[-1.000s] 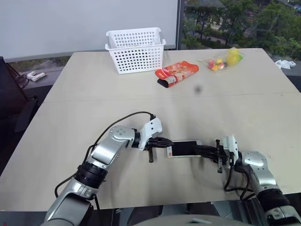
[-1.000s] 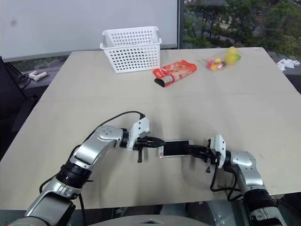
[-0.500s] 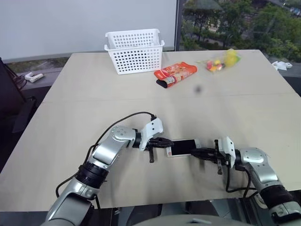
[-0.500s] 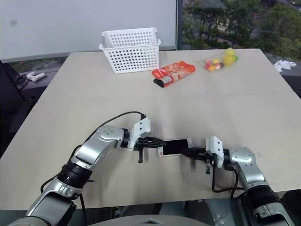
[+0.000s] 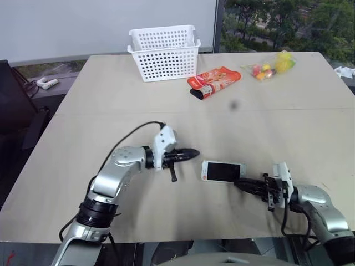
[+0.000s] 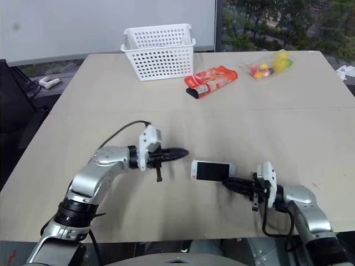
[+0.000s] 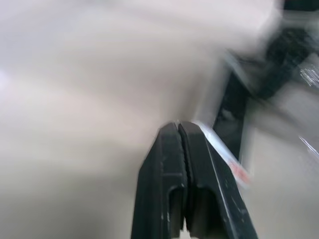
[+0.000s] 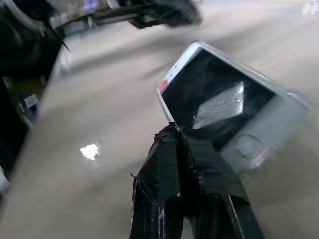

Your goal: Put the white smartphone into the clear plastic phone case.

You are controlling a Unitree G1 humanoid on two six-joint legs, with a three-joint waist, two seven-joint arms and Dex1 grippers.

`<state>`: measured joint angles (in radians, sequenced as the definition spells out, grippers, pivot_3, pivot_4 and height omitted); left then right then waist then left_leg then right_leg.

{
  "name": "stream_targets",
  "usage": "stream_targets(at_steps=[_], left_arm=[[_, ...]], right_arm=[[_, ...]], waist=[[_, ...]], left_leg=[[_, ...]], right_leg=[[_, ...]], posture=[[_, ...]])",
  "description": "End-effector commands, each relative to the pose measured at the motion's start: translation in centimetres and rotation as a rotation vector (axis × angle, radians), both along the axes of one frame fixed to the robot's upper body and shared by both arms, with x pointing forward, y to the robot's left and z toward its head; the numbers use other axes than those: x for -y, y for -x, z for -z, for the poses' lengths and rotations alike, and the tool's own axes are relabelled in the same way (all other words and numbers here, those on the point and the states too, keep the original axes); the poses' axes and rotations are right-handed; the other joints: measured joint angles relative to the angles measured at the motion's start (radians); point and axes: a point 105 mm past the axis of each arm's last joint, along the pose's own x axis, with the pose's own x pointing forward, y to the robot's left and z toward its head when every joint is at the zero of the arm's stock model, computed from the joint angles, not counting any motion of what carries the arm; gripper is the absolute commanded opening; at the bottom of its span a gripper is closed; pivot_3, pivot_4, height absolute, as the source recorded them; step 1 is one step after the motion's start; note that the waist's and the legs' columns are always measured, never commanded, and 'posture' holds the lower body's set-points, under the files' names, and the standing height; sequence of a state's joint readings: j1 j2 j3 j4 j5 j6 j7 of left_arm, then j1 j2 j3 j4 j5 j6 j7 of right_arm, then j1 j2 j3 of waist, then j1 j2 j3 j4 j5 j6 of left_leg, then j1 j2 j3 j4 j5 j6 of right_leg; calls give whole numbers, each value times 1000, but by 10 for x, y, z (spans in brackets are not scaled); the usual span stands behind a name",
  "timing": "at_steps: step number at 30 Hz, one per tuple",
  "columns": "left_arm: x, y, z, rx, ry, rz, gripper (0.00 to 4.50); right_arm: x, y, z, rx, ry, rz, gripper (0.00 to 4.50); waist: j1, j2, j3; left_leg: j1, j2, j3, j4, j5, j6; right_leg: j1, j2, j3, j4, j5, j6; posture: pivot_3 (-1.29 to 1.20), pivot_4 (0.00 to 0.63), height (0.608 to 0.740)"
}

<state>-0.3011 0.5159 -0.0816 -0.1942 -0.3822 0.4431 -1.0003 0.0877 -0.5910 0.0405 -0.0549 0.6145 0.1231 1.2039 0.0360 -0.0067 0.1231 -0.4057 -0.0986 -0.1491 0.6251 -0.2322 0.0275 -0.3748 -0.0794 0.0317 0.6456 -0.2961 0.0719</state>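
The white smartphone (image 5: 223, 170) lies flat, screen up, on the table near its front edge. In the right wrist view a pale rim runs round the smartphone (image 8: 219, 102). I cannot tell the clear plastic phone case apart from the phone. My left gripper (image 5: 191, 153) is shut and empty, and hovers a short way left of the phone with a gap between them. Its fingers (image 7: 172, 149) are pressed together. My right gripper (image 5: 238, 182) is shut too. Its tip (image 8: 174, 132) rests at the phone's near right corner without holding it.
At the far side of the table (image 5: 111, 116) stand a white basket (image 5: 163, 52), a red snack packet (image 5: 215, 82) and a clear bag of colourful items (image 5: 270, 66). The table's front edge runs just below both arms.
My left gripper has drawn back from the phone's left end and risen. My right gripper has stayed at the phone's right end. The camera has shifted.
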Motion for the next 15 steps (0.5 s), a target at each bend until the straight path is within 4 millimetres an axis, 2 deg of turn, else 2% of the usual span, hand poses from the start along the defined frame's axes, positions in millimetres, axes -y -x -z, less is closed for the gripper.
stream_targets(at_steps=[1,2,6,7,8,12,13,15], left_arm=[[-17,0,-26,79,80,-83,0],[-27,1,-26,80,79,-120,0],[-63,1,-23,93,44,-262,1222],[-70,4,-21,80,36,-273,1931],[-75,10,-16,49,34,-274,2274],[-83,33,4,-19,-27,-238,4219],[-82,38,7,-28,-35,-225,4454],[-82,43,12,-22,-70,-219,4454]], right_arm=[[13,-8,-39,70,-61,78,40],[22,-11,-43,88,-32,106,40],[56,-13,-42,116,126,154,1334],[63,-12,-38,119,175,153,2044],[70,-10,-32,116,234,146,2393],[87,-9,-23,108,333,120,4320],[89,-10,-22,111,342,117,4486],[91,-11,-21,117,355,111,4486]], waist=[[-15,2,5],[-21,2,7],[-24,4,20],[-22,4,21],[-22,4,22],[-22,5,24],[-21,5,26],[-21,5,28]], left_leg=[[-6,0,0,0,0,0],[-9,0,0,1,0,0],[-8,0,2,3,0,0],[-8,0,2,4,0,0],[-8,0,1,4,0,0],[-7,0,3,8,-2,4],[-7,-1,4,9,-2,4],[-7,0,3,10,-2,4]], right_leg=[[-5,0,0,0,0,0],[-8,0,-1,1,0,0],[-7,0,0,1,0,0],[-7,0,-1,2,0,0],[-7,0,-1,3,0,0],[-6,0,1,9,0,0],[-6,0,1,10,0,0],[-7,0,1,12,0,0]], posture=[[0,150,740],[0,150,740],[0,150,740],[0,150,740],[0,150,740],[0,150,740],[0,150,740],[0,150,740]])
